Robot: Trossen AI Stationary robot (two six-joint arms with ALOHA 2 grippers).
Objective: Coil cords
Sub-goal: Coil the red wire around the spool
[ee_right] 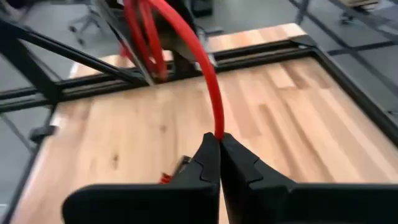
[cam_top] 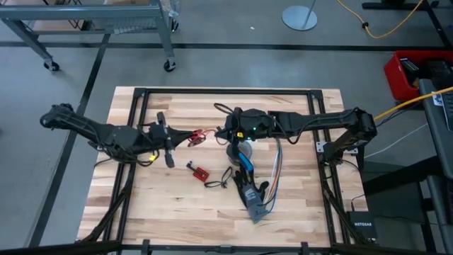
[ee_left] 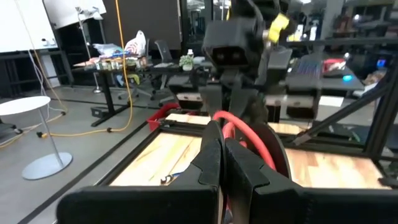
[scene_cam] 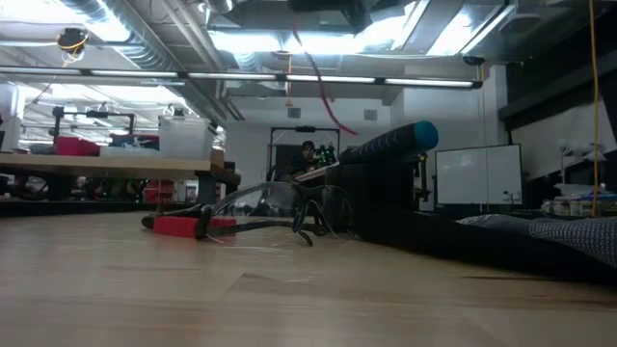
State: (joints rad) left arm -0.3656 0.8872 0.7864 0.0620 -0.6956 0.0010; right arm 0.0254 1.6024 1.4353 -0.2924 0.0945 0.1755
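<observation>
Above mid-tabletop: cord [cam_top: 199, 136] held slack between both grippers.
Red cord with black sections hangs off the wood, nearer the far edge; left gripper [cam_top: 185, 137] clamped on one end, right gripper [cam_top: 221, 134] pinched shut on the other, red strand [ee_right: 208, 74] rising from its tips. Below, toward the near edge: small red board [cam_top: 199, 171], tape roll [cam_top: 243, 150], ribbon wires [cam_top: 274, 170].

Grey floor [cam_top: 233, 28] — wheeled metal cart [cam_top: 106, 21], round white table [ee_left: 22, 109].

Red cord [ee_right: 205, 81] stays inside the frame.
</observation>
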